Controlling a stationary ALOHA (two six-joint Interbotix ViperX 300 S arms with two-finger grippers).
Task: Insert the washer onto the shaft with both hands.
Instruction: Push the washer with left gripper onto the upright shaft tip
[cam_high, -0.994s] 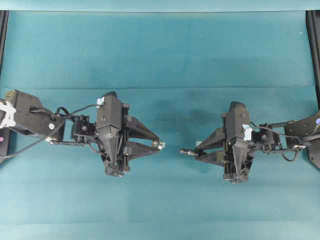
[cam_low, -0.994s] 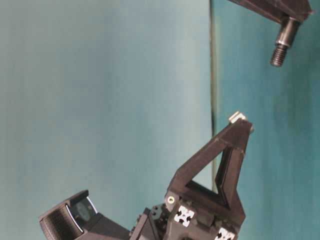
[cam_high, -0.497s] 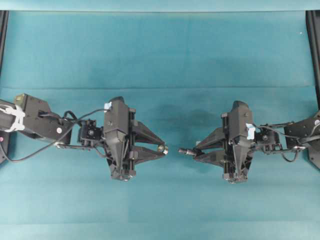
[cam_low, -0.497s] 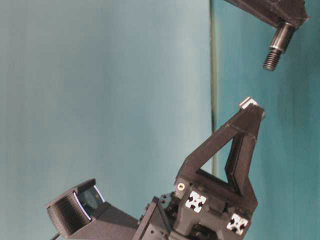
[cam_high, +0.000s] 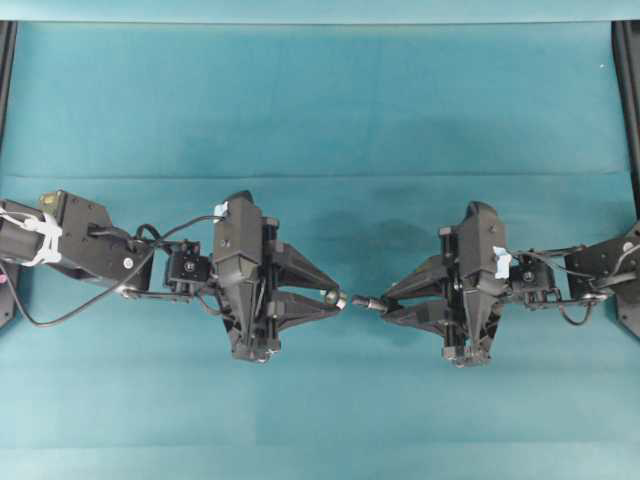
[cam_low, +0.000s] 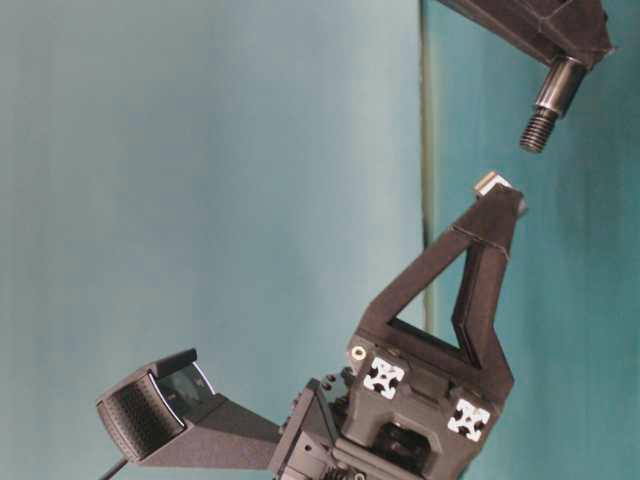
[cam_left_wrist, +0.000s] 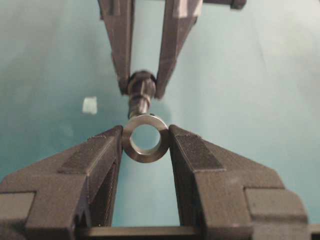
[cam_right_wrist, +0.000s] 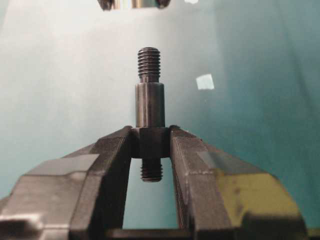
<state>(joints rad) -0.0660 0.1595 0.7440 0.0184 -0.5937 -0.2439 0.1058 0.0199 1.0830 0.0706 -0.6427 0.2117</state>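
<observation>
The washer (cam_left_wrist: 131, 146), a thick grey metal ring, is pinched by its rim between the fingertips of my left gripper (cam_left_wrist: 145, 138), which is shut on it. Its hole faces the shaft (cam_left_wrist: 139, 99). My right gripper (cam_right_wrist: 151, 140) is shut on the shaft's (cam_right_wrist: 149, 100) thick collar, threaded end pointing at the washer (cam_right_wrist: 135, 4). From overhead the washer (cam_high: 340, 299) and the shaft tip (cam_high: 362, 301) sit a small gap apart above the table middle. At table level the shaft tip (cam_low: 536, 132) is still off from the washer (cam_low: 490, 183).
Teal cloth (cam_high: 320, 110) covers the table. A small pale tape scrap (cam_left_wrist: 89, 105) lies on it below the grippers, also seen as a tape scrap (cam_right_wrist: 204, 81) in the right wrist view. Black frame posts (cam_high: 628, 90) stand at both side edges.
My left gripper has carried the washer rightward toward the shaft, and the right gripper has edged left. The gap between washer and shaft tip has shrunk to a sliver.
</observation>
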